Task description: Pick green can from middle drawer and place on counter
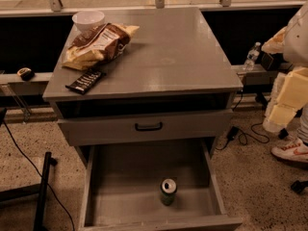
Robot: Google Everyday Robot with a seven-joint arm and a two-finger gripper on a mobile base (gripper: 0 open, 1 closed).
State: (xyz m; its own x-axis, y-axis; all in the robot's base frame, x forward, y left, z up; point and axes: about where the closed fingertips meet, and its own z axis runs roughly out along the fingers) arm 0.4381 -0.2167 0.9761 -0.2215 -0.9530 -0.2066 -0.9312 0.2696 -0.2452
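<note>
- We see the gripper (276,121) as the pale blocky end of the arm at the right edge of the view, off to the side of the cabinet and holding nothing. We cannot tell whether it is spread or pressed together.
- The green can (168,191) stands upright, well to the claw's left and lower in the view. It sits on the bare floor of the middle drawer (120,177), near the front wall. The drawer is pulled right out, so we judge the can is open to a reach from above.
- The counter (183,52) lies up and to the left of the claw. Its near-right part, the side closest to the claw, is bare, and we judge that a fair spot for the can.
- Farther left of the claw, the counter's far side carries a chip bag (98,44), a white bowl (88,19) and a dark snack bar (85,81).
- Between claw and can juts the drawer front with a black handle (148,126). A straight sideways path risks clipping it or the drawer's side wall.
- Near the claw are a water bottle (251,57), floor cables (245,134) and a sneaker (290,150).
</note>
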